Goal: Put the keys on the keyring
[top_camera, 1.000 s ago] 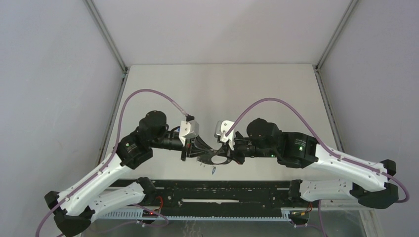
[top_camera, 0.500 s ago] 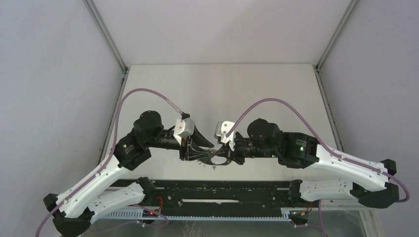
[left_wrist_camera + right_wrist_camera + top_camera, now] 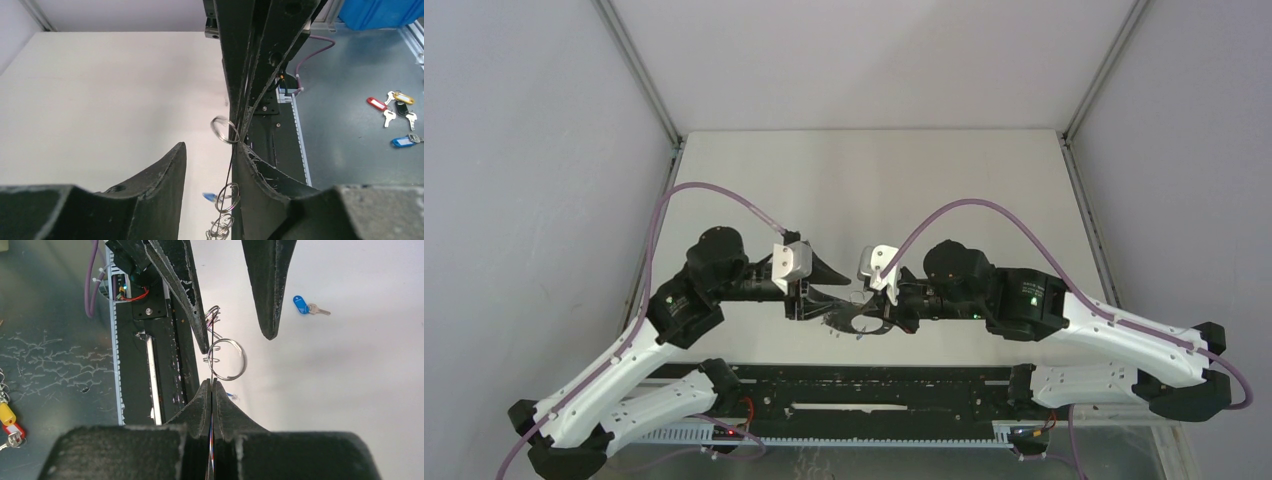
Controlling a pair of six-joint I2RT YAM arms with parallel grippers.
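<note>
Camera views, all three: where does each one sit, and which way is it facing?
Top external: above and behind the bases, looking down on the table; both arms show, left hand and right hand facing each other.
Left wrist: on the left arm, facing the right hand between its own open fingers.
Right wrist: on the right arm, facing the left hand over its own shut fingers.
Shared: both wrist views show the keyring, from opposite ends.

Blue-tagged key (image 3: 301,305) on white table (image 3: 350,365)
</note>
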